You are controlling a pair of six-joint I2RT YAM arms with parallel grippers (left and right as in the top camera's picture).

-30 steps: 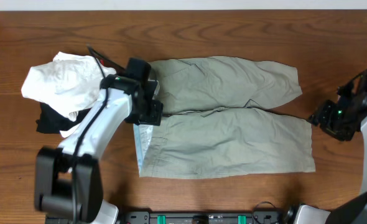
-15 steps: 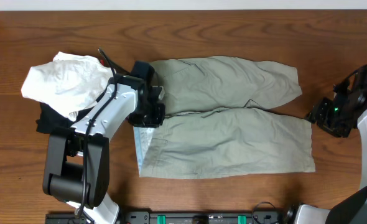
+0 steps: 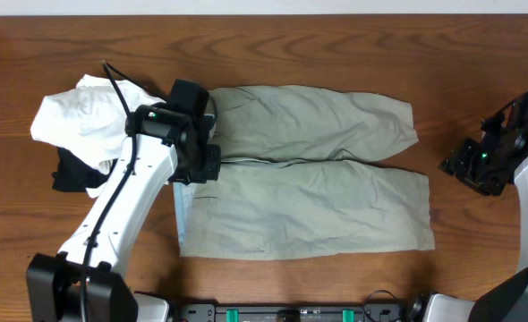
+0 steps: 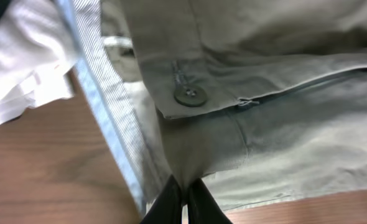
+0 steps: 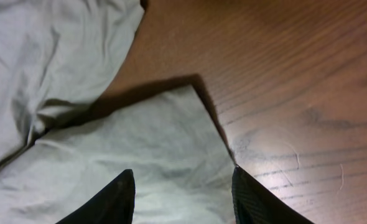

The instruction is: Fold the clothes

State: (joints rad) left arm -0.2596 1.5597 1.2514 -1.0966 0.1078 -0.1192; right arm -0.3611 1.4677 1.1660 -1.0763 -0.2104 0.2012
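Note:
The clothes, khaki shorts [image 3: 309, 201], lie flat across the table's middle, waistband to the left and both legs pointing right. My left gripper [image 3: 201, 168] is at the waistband by the fly. In the left wrist view this gripper [image 4: 185, 190] is shut, pinching a fold of the khaki cloth [image 4: 283, 124] below the button [image 4: 190, 95], beside the pale blue striped inner waistband [image 4: 102, 106]. My right gripper [image 3: 452, 165] hovers just past the near leg's hem. In its own view the gripper [image 5: 183, 186] is open over the hem corner [image 5: 140, 143], with nothing held.
A pile of white and black garments [image 3: 85, 121] lies left of the shorts, beside my left arm; its white cloth [image 4: 22, 62] shows in the left wrist view. Bare wooden table [image 3: 336, 45] runs along the far side and the right of the hems [image 5: 308, 93].
My left gripper has shut on the waistband and dragged the shorts a little to the left. The leg hems now lie farther from the right gripper, which has hardly moved.

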